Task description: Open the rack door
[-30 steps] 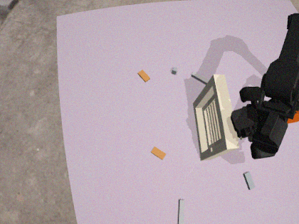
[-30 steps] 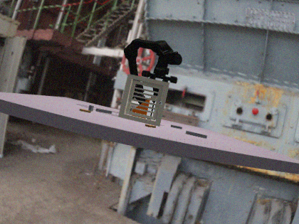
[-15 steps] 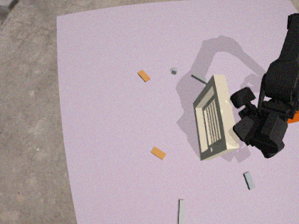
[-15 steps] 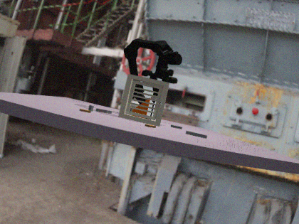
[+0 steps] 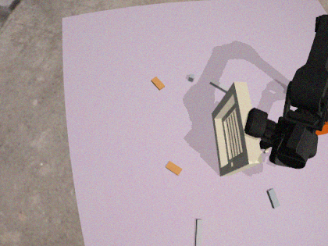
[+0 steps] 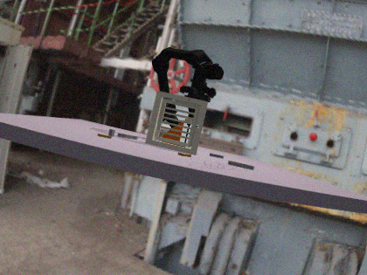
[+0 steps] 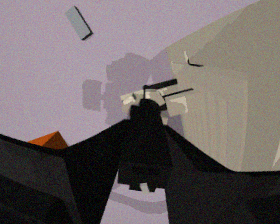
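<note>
We find the hand [image 5: 265, 147] [image 6: 197, 97] [image 7: 145, 127] partly closed, its fingers shut on the handle [image 7: 160, 94] at the rack's arm-facing side; the grip itself is mostly hidden. We note the rack [image 5: 250, 137] [image 6: 155, 121] [image 7: 215, 115] upright on the table [image 5: 117, 120] [image 6: 105, 145] [image 7: 30, 75], slats visible through its open front. Two orange blocks [image 5: 158, 83] [image 5: 173, 168] lie well apart from it, beyond the slatted side. We log a grey block [image 5: 272, 198] [image 7: 79, 23] lying near the rack on the handle side, apart from the hand.
</note>
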Controlling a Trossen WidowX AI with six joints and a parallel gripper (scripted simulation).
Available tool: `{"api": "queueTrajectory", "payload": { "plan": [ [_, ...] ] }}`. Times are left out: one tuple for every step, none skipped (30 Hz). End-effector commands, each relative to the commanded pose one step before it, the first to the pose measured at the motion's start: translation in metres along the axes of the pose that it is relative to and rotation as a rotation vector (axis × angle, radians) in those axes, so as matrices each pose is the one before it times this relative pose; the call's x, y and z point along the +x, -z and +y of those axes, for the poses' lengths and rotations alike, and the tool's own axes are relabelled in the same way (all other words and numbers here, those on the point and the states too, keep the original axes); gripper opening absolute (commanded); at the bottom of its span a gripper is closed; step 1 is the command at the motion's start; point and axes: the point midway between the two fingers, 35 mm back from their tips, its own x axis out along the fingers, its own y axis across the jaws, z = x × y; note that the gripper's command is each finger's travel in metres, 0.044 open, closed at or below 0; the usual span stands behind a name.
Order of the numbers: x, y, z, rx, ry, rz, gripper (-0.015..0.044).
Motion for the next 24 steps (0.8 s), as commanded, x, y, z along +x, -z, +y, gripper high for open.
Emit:
{"api": "queueTrajectory", "payload": {
  "plan": [
    [0.00105,0.00080,-0.00010,-0.2156,0.00113,0.00495,0.0017],
    [0.00000,0.00000,0.00000,-0.0493,0.00000,0.00000,0.0017],
    [0.00000,0.00000,0.00000,-0.0493,0.00000,0.00000,0.0017],
    [0.00000,0.00000,0.00000,-0.0493,0.00000,0.00000,0.0017],
    [0.00000,0.00000,0.00000,-0.0493,0.00000,0.00000,0.0017],
    [0.00000,0.00000,0.00000,-0.0493,0.00000,0.00000,0.0017],
    [0.00000,0.00000,0.00000,-0.0493,0.00000,0.00000,0.0017],
    [0.00000,0.00000,0.00000,-0.0493,0.00000,0.00000,0.0017],
    [0.00000,0.00000,0.00000,-0.0493,0.00000,0.00000,0.0017],
    [0.00000,0.00000,0.00000,-0.0493,0.00000,0.00000,0.0017],
    [0.00000,0.00000,0.00000,-0.0493,-0.00001,0.00000,0.0017],
    [0.00000,0.00000,0.00000,-0.0405,0.00000,0.00000,0.0017],
    [0.00000,0.00000,0.00000,-0.0243,0.00000,0.00000,0.0017],
    [0.00000,0.00000,0.00000,-0.0081,0.00000,0.00000,0.0017],
    [0.00000,0.00000,0.00000,0.0000,0.00000,0.00000,0.0017],
    [0.00000,0.00000,0.00000,0.0000,0.00000,0.00000,0.0017],
    [0.00000,0.00000,0.00000,0.0000,0.00000,0.00000,0.0017],
    [0.00000,0.00000,0.00000,0.0000,0.00000,0.00000,0.0017],
    [0.00000,0.00000,0.00000,0.0000,0.00000,0.00000,0.0017],
    [0.00000,0.00000,0.00000,0.0000,0.00000,0.00000,0.0017],
    [0.00000,0.00000,0.00000,0.0000,0.00000,0.00000,0.0017],
    [0.00000,0.00000,0.00000,0.0000,0.00000,0.00000,0.0017],
    [0.00000,0.00000,0.00000,0.0000,0.00000,0.00000,0.0017],
    [0.00000,0.00000,0.00000,0.0000,0.00000,0.00000,0.0017]
  ]
}}
